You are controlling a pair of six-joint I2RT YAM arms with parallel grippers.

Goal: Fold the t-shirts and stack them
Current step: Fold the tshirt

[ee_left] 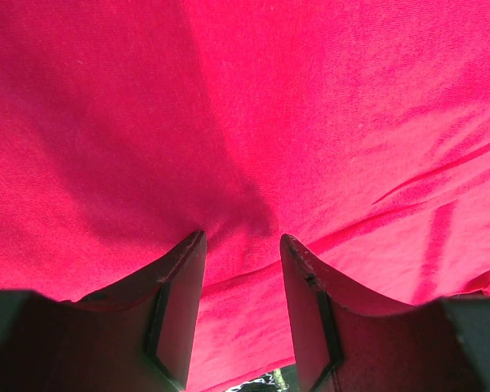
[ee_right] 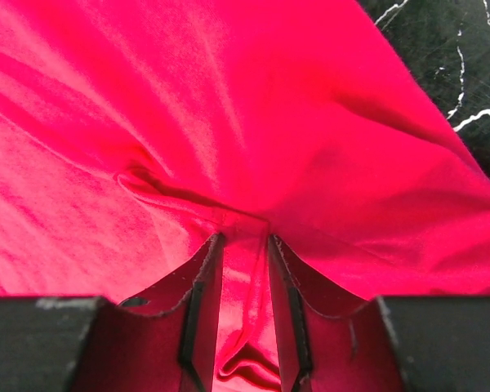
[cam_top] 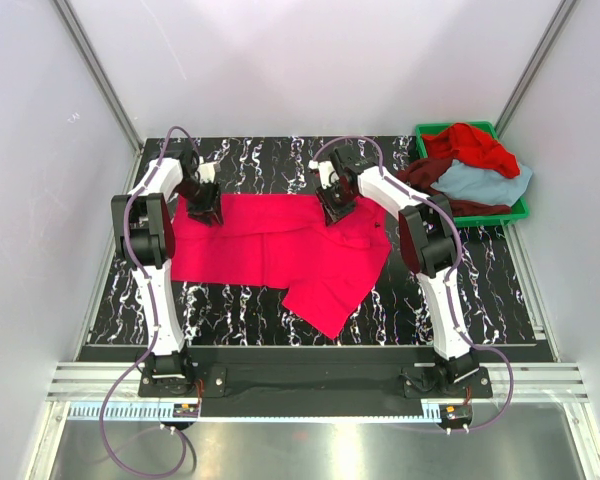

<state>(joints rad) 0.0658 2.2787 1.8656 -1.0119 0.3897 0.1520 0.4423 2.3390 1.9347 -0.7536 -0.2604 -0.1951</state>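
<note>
On your black marbled table (cam_top: 230, 310), between white walls, the crimson-pink t-shirt (cam_top: 280, 245) lay spread out; the other t-shirts (cam_top: 475, 165) sat heaped in the green bin (cam_top: 521, 211) at far right. Both your arms reached forward, left gripper (cam_top: 204, 212) part open and empty, right gripper (cam_top: 337, 210) closing at a fold, both in from its far edge.

Top camera high behind, looking down, wrist cameras close on the shared crimson-pink t-shirt (cam_top: 280, 250)

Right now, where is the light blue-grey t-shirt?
In the top view, the light blue-grey t-shirt lies in the green bin at the table's far right, on the dark maroon t-shirt, just nearer than the red t-shirt.
</note>
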